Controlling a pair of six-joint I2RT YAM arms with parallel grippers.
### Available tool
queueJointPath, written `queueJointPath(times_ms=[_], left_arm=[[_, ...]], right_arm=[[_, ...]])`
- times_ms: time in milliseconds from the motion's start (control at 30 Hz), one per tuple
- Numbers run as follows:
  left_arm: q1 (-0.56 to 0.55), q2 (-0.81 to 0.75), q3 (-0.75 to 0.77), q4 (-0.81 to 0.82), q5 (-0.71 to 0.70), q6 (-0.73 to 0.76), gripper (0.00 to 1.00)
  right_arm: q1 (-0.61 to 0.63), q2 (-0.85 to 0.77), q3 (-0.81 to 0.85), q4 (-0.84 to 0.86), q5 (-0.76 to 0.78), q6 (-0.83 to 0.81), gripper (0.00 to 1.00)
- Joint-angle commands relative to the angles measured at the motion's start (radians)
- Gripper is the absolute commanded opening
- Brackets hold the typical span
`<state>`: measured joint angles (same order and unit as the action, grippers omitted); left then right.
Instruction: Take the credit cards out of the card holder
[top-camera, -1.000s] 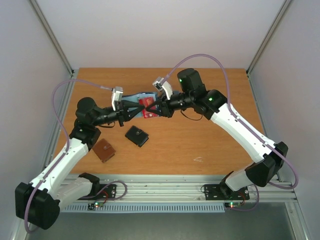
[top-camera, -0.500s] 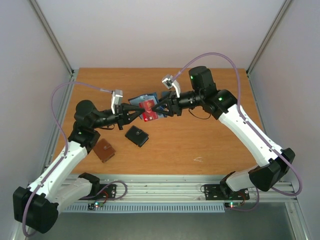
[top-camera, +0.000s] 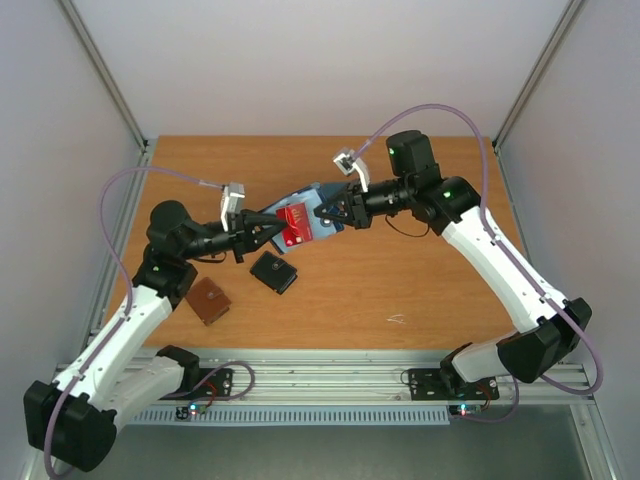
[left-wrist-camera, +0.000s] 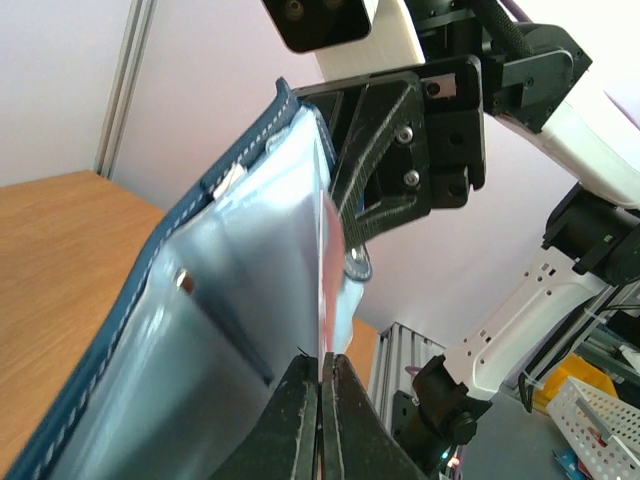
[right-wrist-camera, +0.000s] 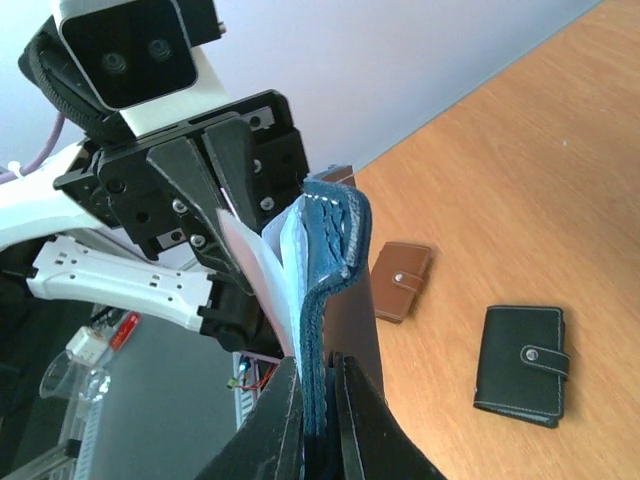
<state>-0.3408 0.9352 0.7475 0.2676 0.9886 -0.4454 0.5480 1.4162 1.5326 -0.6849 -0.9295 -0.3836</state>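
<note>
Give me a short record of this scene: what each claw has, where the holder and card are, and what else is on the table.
left claw: shut on the red card, at its edge
right claw: shut on the card holder, at its edge
card holder: open, held above the table between the two arms
red card: against the holder's inner face
on table: black wallet, brown wallet

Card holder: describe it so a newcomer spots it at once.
Over the wooden table, the card holder is held up between the left end effector and right end effector, a red card showing. It is navy blue and open, unlike the closed black wallet and brown wallet lying flat.
</note>
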Motion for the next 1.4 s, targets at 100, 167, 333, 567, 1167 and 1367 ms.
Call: queueJointPath(times_ms=[100,167,333,567,1167,1367], left_arm=[[0.022,-0.034,0.001,-0.085,0.012,0.071,0.0],[0.024,-0.03,0.004,-0.118,-0.016,0.071,0.0],[0.056,0.009,0.011,-0.327,-0.298,0.1,0.0],[0.092,0.148,0.027,-0.405,-0.498,0.033,0.0],[0.327,0.694,0.077,-0.22,-0.657,-0.325,0.0],[0.362,0.773,0.098,-0.241,-0.699,-0.305,0.0]], right_arm=[[-0.031,-0.042,0.005,-0.043,-0.028,-0.024,0.01],[-0.034,-0.046,0.012,-0.051,0.007,-0.024,0.01],[-0.177,-0.105,0.0,-0.09,0.355,0.073,0.01],[-0.317,-0.142,-0.016,-0.175,0.5,0.123,0.01],[-0.316,0.106,0.082,-0.051,0.188,0.086,0.01],[-0.298,0.195,0.163,-0.051,0.14,0.089,0.01]])
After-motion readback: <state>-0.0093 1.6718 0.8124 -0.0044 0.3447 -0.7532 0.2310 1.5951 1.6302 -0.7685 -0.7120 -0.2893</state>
